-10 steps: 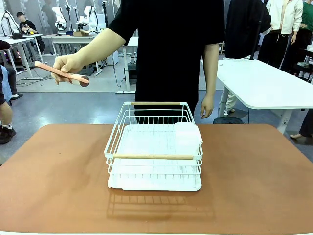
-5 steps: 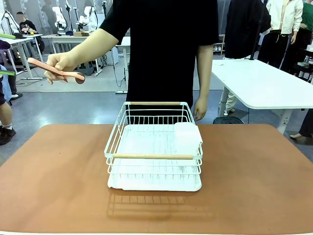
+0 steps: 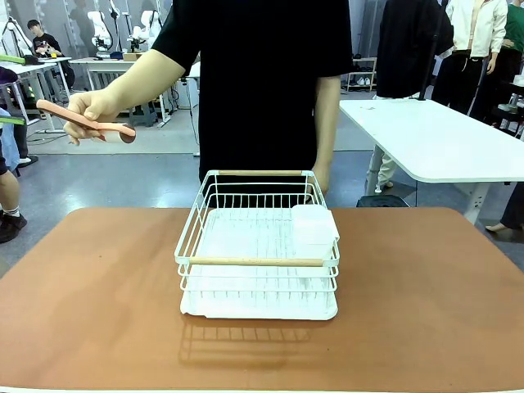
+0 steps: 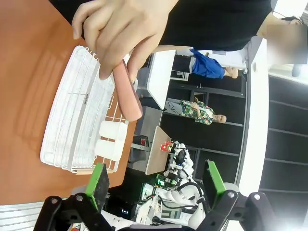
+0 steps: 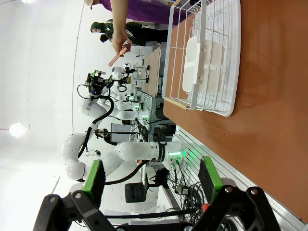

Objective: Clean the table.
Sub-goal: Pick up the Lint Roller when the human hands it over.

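The smooth terracotta table [image 3: 82, 286] bears a white wire rack [image 3: 257, 262] with wooden bars, while the left gripper [image 4: 156, 185] and the right gripper [image 5: 151, 180] have their fingers apart.

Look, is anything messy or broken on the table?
Nothing is spilled or broken. The white wire dish rack sits straight on the table. Only the pink utensil is off it, held up in a person's hand.
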{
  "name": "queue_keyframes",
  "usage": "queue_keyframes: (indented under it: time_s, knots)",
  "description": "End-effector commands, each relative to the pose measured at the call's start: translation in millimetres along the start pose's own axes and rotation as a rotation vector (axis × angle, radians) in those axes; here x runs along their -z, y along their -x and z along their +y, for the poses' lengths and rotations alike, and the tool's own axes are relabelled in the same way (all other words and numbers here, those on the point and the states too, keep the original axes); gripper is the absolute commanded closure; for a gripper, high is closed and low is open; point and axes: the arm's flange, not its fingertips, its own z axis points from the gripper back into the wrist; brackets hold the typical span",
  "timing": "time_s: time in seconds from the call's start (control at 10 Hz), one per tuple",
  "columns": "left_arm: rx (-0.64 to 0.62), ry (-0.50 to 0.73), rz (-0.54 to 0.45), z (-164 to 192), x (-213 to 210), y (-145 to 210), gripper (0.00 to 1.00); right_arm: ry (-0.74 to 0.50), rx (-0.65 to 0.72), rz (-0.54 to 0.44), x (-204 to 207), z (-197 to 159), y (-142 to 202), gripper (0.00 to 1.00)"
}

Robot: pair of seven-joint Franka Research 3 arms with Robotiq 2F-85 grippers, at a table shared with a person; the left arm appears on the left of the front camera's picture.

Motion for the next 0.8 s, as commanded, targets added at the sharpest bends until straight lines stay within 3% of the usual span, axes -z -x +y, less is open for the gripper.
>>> queue_keyframes:
  time_s: [0.0,0.4,0.7]
  knots:
    - [-0.078,-0.097,-0.051,-21,16,25,0.0,-0.002,-0.005,-0.001,0,2,0,0.0]
    - [-0.168,-0.267,-0.187,-25,37,35,0.0,-0.002,-0.005,-0.001,0,2,0,0.0]
    - [-0.144,-0.304,-0.234,-21,43,26,0.0,-0.002,-0.005,-0.001,0,2,0,0.0]
